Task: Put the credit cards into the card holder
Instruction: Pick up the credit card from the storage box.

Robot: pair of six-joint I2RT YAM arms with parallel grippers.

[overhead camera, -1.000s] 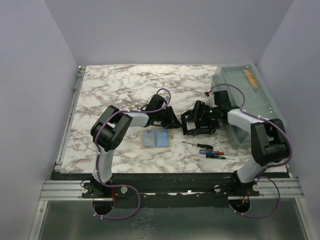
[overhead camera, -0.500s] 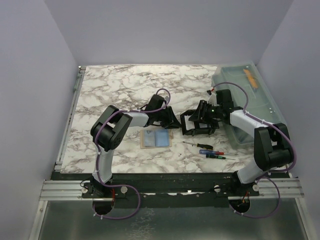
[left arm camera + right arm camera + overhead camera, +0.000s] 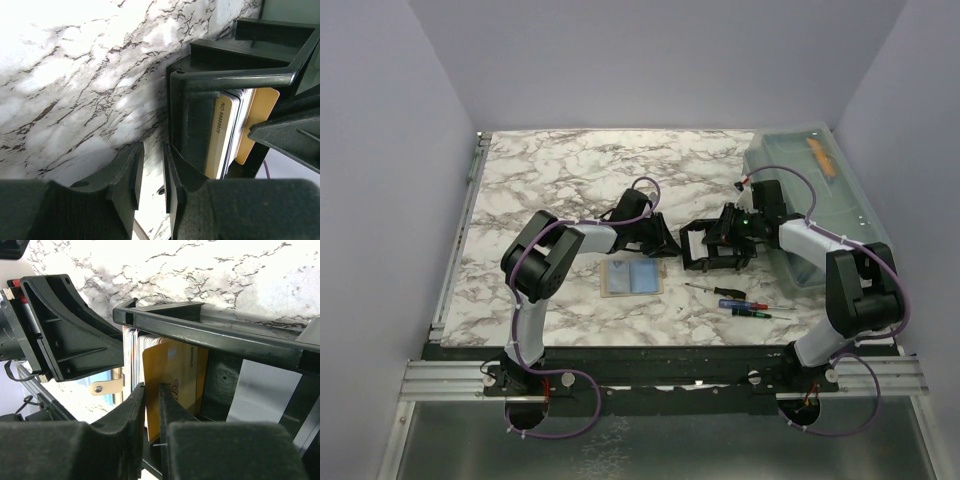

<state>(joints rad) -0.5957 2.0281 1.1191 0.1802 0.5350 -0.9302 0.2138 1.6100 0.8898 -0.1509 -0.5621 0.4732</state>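
A black tray [image 3: 687, 246] sits mid-table with a stack of credit cards [image 3: 131, 354] standing on edge inside it. My right gripper [image 3: 152, 386] reaches into the tray from the right, shut on a gold credit card [image 3: 175, 365] at the front of the stack. My left gripper [image 3: 153, 146] is open by a narrow gap with only table showing through, one finger against the tray's outer wall [image 3: 230, 80]. The card holder [image 3: 632, 278], a flat tan wallet with light blue pockets and a snap strap [image 3: 107, 386], lies open on the table just in front of the left gripper [image 3: 663, 243].
Small screwdrivers [image 3: 745, 305] lie in front of the tray, near the right arm. A large translucent bin [image 3: 820, 195] with an orange item [image 3: 820, 157] stands at the right edge. A white-grey strip [image 3: 260, 390] lines the tray's right end.
The right gripper's fingers closed from wide apart onto the gold card. The left arm stayed still.
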